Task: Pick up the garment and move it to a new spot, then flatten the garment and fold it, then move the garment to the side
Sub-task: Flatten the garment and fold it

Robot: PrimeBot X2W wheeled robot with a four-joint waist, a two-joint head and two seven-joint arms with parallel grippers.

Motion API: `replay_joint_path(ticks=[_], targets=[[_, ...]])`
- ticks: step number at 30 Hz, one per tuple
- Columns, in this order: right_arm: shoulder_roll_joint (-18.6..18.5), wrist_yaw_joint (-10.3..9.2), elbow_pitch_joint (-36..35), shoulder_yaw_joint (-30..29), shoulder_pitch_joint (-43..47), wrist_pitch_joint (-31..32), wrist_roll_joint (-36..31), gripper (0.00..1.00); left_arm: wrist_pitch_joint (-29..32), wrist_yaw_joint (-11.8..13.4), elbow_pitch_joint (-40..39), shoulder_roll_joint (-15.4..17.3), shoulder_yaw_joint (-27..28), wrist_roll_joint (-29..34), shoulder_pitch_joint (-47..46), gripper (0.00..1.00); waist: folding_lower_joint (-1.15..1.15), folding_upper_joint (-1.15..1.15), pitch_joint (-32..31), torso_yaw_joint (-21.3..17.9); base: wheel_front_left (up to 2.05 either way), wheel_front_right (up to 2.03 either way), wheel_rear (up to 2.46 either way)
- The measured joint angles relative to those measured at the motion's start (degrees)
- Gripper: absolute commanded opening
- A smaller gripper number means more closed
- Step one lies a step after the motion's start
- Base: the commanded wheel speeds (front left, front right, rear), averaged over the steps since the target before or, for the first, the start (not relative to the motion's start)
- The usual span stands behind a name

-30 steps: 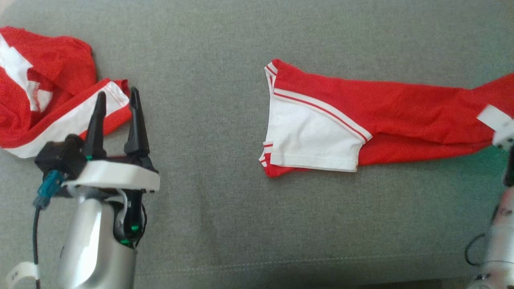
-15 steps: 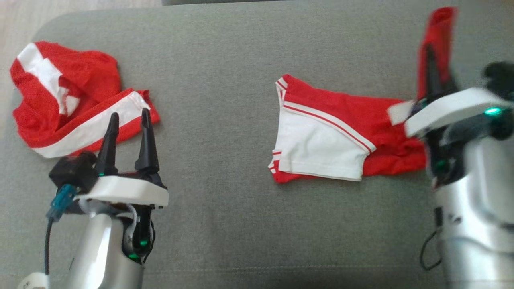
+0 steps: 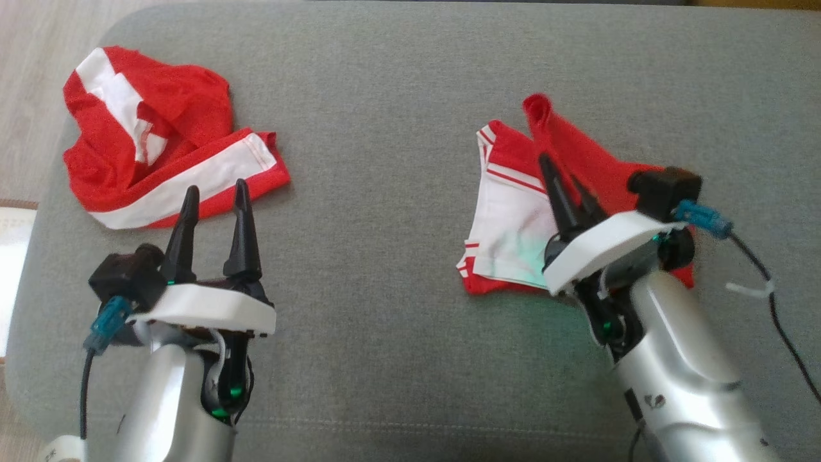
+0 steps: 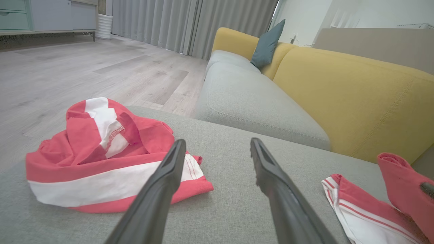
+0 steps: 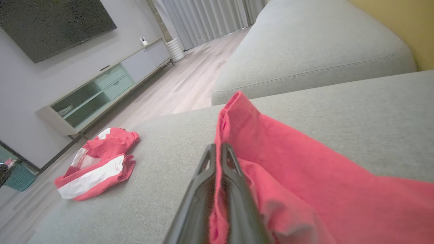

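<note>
Left claw (image 3: 216, 187): It was nearest, low on the left. Its two fingers stood wide apart, and it held nothing and touched nothing. I think it sat there out of the way, ready to help later.
Right claw (image 3: 561, 173): Its two fingers were pressed tight together. In the right wrist view, red cloth was pinched between them (image 5: 218, 146). It held that bit of the garment up off the cushion.
Garment (image 3: 507, 218): It lay on the right side of the grey cushion (image 3: 385, 192), under and just past the right claw. The white part with red stripes lay flat. The red part was bunched up beside it, and one end stuck up like a little loop.
Why it was held so: I think the claw gripped one end so the red part could be laid over the rest. That looked like folding or moving, but I could not tell which.
Other garment (image 3: 141, 147): It was a crumpled red and white heap at the far left corner, well apart from the first one. No claw touched it.
Farther off: A yellow sofa (image 4: 356, 95) with a blue pillow (image 4: 268, 44) stood past the cushion, on a wooden floor (image 4: 84, 67).
</note>
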Motion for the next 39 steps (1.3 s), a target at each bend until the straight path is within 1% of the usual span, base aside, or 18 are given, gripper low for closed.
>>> replay_joint_path(ticks=[6, 11, 12, 13, 17, 19, 22, 25, 27, 29, 33, 36, 39], targets=[[-0.15, 0.0, 6.02, 4.33, 0.01, -3.14, 2.13, 0.0, 0.0, 0.01, 0.07, 0.0, -0.09, -0.47, 0.0, 1.0, 0.0, 0.0, 0.36, 1.09, 0.0, 0.0, 0.0], [-0.36, 0.0, 9.5, 7.86, -0.55, -4.99, 4.5, 0.0, 0.0, 0.03, 0.25, 0.0, -0.09, -0.48, 0.0, 1.0, 0.0, 0.0, 0.66, 1.4, 0.0, 0.0, 0.0], [-0.41, 0.0, 9.98, 8.95, -0.87, -5.36, 5.2, 0.18, 0.0, 0.1, 0.35, 0.0, -0.1, -0.48, 0.0, 1.0, 0.0, 0.0, 0.67, 1.4, 0.0, 0.0, 0.0], [-0.57, 0.0, 9.99, 10.1, -1.16, -5.42, 6.22, 1.0, 0.0, 0.11, 0.4, 0.0, -0.1, -0.49, 0.01, 1.0, 0.0, 0.0, 0.67, 1.39, 0.0, 0.0, 0.0], [-0.68, 0.0, 9.61, 15.13, -1.59, -7.06, 10.02, 1.0, 0.0, 0.26, 0.56, 0.0, -0.16, -0.51, 0.02, 1.0, 0.0, 0.0, 0.55, 1.08, 0.0, 0.0, 0.0], [-0.6, 0.0, 9.76, 16.26, -1.79, -7.87, 11.14, 1.0, 0.0, 0.31, 0.63, 0.0, -0.18, -0.57, 0.03, 1.0, 0.0, 0.0, 0.41, 0.79, 0.0, 0.0, 0.0], [-0.62, 0.0, 10.56, 15.95, -2.64, -8.72, 11.5, 1.0, 0.0, 0.44, 0.67, 0.0, -0.18, -0.57, 0.07, 1.0, 0.0, 0.0, 0.2, 0.37, 0.0, 0.0, 0.0], [-0.62, 0.0, 12.25, 13.29, -4.83, -10.26, 11.17, 1.0, 0.0, 0.44, 0.66, 0.0, -0.15, -0.57, 0.09, 1.0, 0.0, 0.0, -0.09, -0.4, 0.0, 0.0, 0.0], [-0.64, 0.0, 13.78, 10.58, -6.64, -11.31, 8.47, 1.0, 0.0, 0.44, 0.52, 0.0, -0.16, -0.57, 0.1, 1.0, 0.0, 0.0, -0.28, -1.02, 0.0, 0.0, 0.0], [-0.64, 0.0, 15.0, 6.95, -8.37, -11.96, 4.16, 1.0, 0.0, 0.44, -0.02, 0.0, -0.2, -0.57, 0.1, 1.0, 0.0, 0.0, -0.42, -1.67, 0.0, 0.0, 0.0], [-0.79, 0.0, 15.52, -0.63, -9.61, -12.96, -6.91, 1.0, 0.0, 0.44, -2.33, 0.0, -0.56, -0.59, 0.09, 1.0, 0.0, 0.0, -0.69, -2.95, 0.0, 0.0, 0.0], [-1.52, 0.0, 13.07, -5.0, -8.77, -13.52, -14.02, 1.0, 0.0, 0.44, -4.22, 0.01, -0.91, -1.19, 0.09, 1.0, 0.0, 0.0, -0.91, -3.84, 0.0, 0.0, 0.0], [-1.82, 0.0, 8.27, -9.28, -6.46, -13.96, -19.67, 1.0, 0.0, 0.43, -5.92, 0.01, -1.52, -1.16, 0.09, 1.0, 0.0, 0.0, -1.04, -4.76, 0.0, 0.0, 0.0]])
